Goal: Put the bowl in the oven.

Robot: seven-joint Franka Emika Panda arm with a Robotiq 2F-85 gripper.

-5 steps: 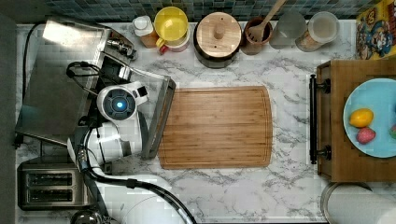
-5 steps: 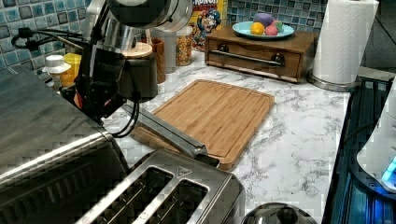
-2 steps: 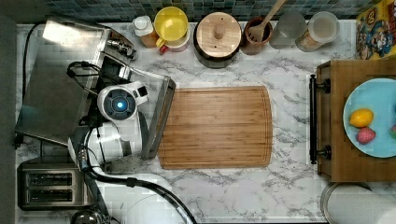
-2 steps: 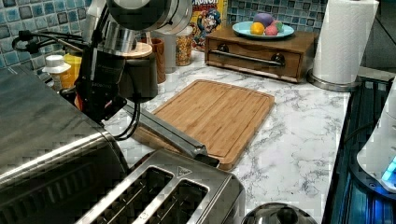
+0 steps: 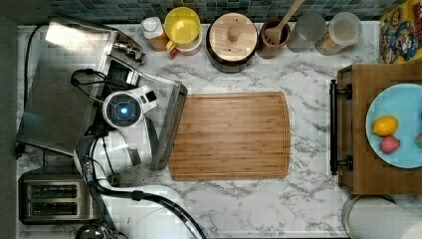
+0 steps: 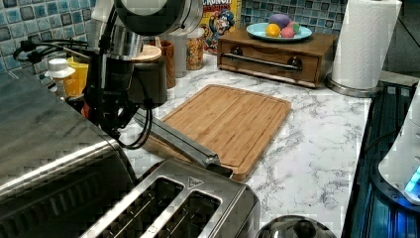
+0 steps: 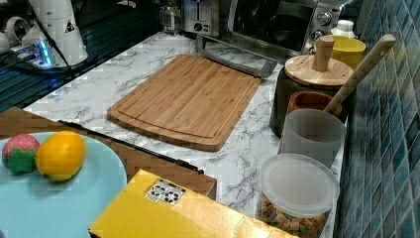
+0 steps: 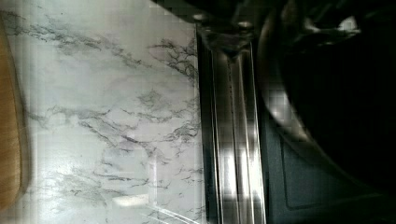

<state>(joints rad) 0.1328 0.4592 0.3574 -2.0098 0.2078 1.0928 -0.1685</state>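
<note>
The oven [image 5: 59,89] stands at the top view's left with its glass door [image 5: 166,124] folded down flat onto the counter. My gripper [image 6: 112,120] hangs low over that door, right at the oven's mouth, under the white wrist [image 5: 124,109]. In the wrist view a dark, glossy round bowl [image 8: 327,93] lies very close to the camera, just past the door's steel handle bar [image 8: 231,140]. Whether the bowl is held or resting I cannot make out. The oven's dark inside [image 7: 277,25] faces the right view.
A bamboo cutting board [image 5: 231,134] lies just beside the open door. A two-slot toaster [image 5: 50,199] stands next to the oven. A wooden-lidded black pot [image 5: 232,37], jars and a yellow cup [image 5: 182,25] line the back wall. A wooden drawer box with a blue plate [image 5: 398,124] stands far off.
The arm's upper part has shifted slightly toward the left view's right. Its hand stays at the oven's mouth.
</note>
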